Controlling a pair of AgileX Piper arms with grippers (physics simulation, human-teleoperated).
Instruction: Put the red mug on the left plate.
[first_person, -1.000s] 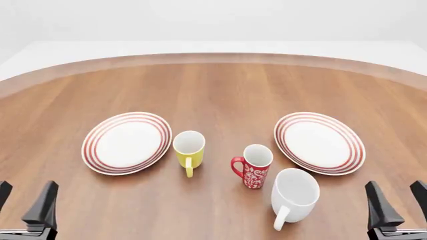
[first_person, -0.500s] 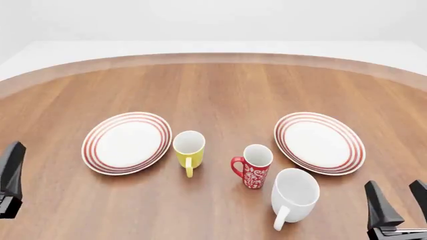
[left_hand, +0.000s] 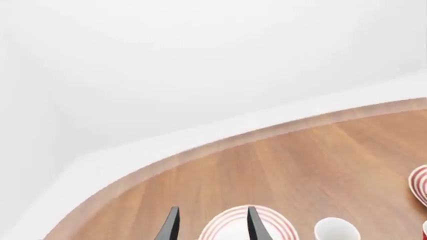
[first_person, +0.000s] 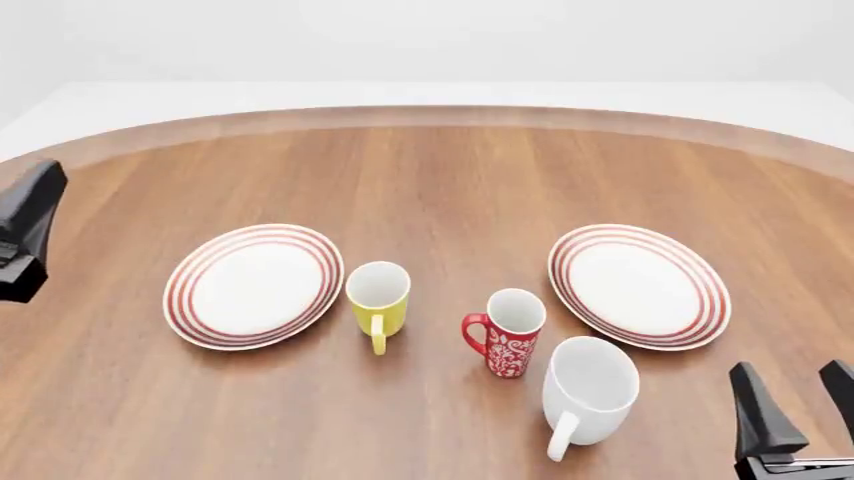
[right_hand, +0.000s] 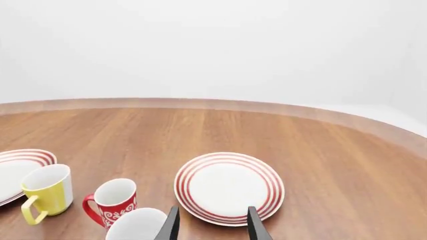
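Front view: worktop carries two ringed plates and three mugs. Your left plate sits bare. Larger white mug stands just beside the red mug, which is upright near mid-worktop, between the yellow mug and the right plate. Nothing grasped yet; the whole carry remains. Left gripper fingers apart, empty, raised at the far left. Right gripper fingers apart, empty.
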